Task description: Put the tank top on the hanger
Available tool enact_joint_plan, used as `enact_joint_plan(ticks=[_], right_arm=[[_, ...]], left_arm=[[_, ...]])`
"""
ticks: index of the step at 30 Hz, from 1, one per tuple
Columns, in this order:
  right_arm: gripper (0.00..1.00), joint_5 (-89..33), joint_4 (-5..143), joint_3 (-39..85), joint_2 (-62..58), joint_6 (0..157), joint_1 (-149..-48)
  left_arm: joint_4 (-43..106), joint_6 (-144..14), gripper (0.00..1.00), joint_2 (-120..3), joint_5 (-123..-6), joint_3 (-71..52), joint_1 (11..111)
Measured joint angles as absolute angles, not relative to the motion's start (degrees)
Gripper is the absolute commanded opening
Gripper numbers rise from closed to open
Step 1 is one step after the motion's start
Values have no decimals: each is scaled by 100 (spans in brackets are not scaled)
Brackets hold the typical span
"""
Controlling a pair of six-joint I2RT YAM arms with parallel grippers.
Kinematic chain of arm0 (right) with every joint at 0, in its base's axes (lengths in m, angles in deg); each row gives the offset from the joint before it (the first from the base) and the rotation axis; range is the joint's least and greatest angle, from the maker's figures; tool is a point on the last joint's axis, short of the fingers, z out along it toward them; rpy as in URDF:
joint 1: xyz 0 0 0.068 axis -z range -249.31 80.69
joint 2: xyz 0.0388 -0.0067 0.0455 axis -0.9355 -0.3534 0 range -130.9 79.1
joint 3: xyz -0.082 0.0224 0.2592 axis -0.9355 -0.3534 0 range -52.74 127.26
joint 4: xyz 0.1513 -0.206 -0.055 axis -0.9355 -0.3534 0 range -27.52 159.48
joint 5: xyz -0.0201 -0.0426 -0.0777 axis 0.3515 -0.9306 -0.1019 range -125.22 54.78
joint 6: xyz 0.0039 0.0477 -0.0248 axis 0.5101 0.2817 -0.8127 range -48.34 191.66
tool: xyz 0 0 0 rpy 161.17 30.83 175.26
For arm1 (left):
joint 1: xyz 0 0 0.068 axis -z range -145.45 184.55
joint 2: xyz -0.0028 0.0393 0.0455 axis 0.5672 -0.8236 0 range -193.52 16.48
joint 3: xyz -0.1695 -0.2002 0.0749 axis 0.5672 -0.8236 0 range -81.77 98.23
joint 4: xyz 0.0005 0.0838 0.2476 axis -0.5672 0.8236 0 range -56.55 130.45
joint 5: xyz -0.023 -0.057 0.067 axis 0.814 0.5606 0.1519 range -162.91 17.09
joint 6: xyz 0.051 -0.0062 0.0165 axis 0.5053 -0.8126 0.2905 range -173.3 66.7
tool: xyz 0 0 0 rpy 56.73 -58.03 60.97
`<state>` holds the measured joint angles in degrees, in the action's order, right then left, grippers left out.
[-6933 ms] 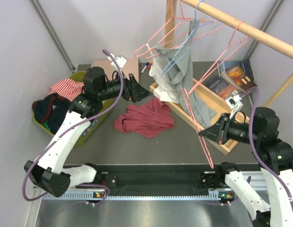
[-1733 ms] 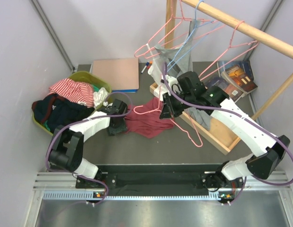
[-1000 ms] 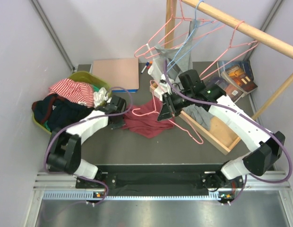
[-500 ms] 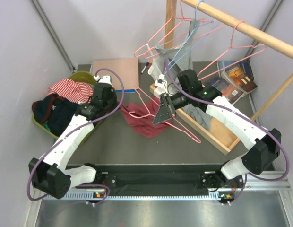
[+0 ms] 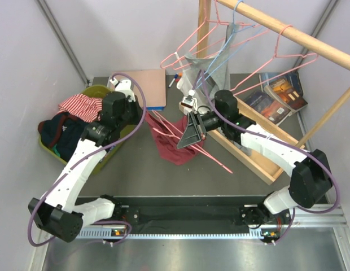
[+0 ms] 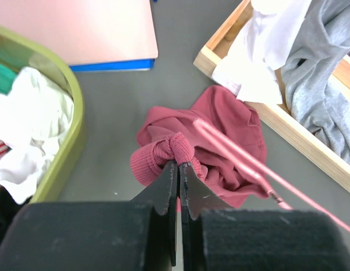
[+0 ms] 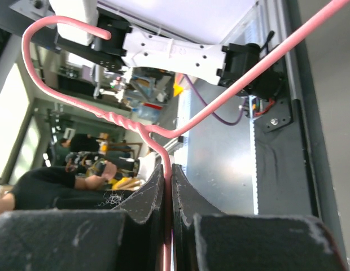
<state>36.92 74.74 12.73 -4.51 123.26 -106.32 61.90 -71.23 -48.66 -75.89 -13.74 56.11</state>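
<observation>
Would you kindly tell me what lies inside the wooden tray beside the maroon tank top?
A grey garment and a white cloth show inside the wooden tray; whatever lies beneath them is covered.

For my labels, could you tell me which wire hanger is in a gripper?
The pink hanger low over the table, in the right gripper; the others hang on the wooden rod.

Walls: pale lilac panels point(image 5: 28, 68) are standing behind and either side of the right gripper point(image 5: 188, 137).
Tabletop: dark grey surface point(image 5: 135, 169) is lying beneath it.
Rail: wooden bar point(image 5: 299, 35) is crossing overhead, to its right.
</observation>
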Motion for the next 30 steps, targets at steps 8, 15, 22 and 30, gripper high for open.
enact_joint_plan(ticks=[8,15,22,30], right_arm=[[0,3766,9037,1015,-418,13646,-10750],[0,3801,9332,1015,-256,13993,-10827],[0,3812,9531,987,-206,14216,-10949],[0,3864,10709,799,-377,15018,-10969]], left_arm=[[6151,-6905,0,-4963,-7578,-1127,5611],[6151,-6748,0,-5070,-7821,-1105,5609],[6131,-6601,0,-5168,-7952,-974,5607],[6076,-6520,0,-5168,-7567,-917,5607]])
